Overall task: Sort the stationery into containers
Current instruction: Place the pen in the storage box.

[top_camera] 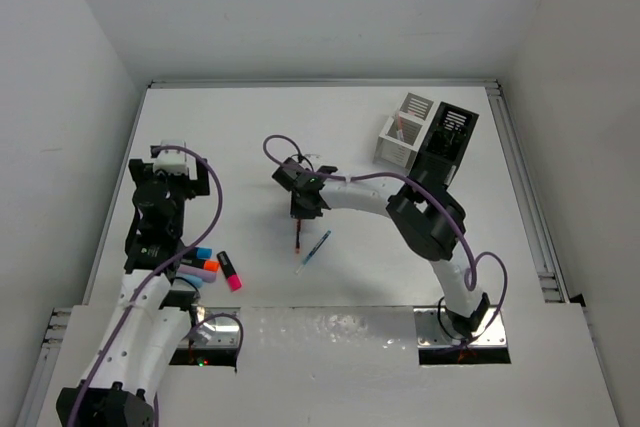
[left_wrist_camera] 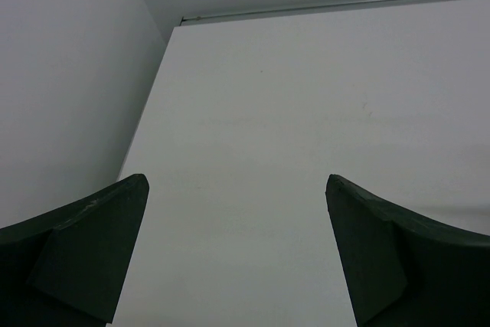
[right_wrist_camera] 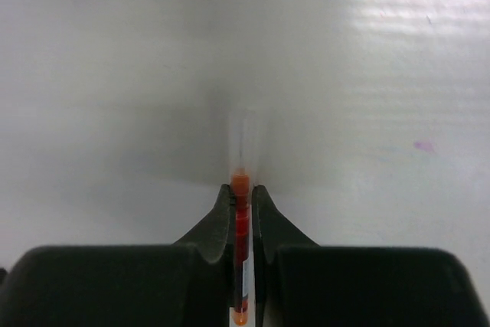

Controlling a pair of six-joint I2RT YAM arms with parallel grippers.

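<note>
- right gripper (right_wrist_camera: 241,193) jaws pinched shut on red pen (right_wrist_camera: 241,226), which pokes out past the tips
- lift straight, avoid blue pen (top_camera: 316,247) just beside jaws
- white organiser (top_camera: 403,134) well beyond jaws
- left gripper (left_wrist_camera: 236,183) jaws wide, empty

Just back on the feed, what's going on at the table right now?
The right gripper is shut on a thin red pen in the middle of the white table, with a thin blue pen lying loose beside it. The left gripper is open and empty over the table's left side, with stubby coloured highlighters lying near its arm. The tall white slatted organiser and the black slatted organiser stand together at the far right.
</note>
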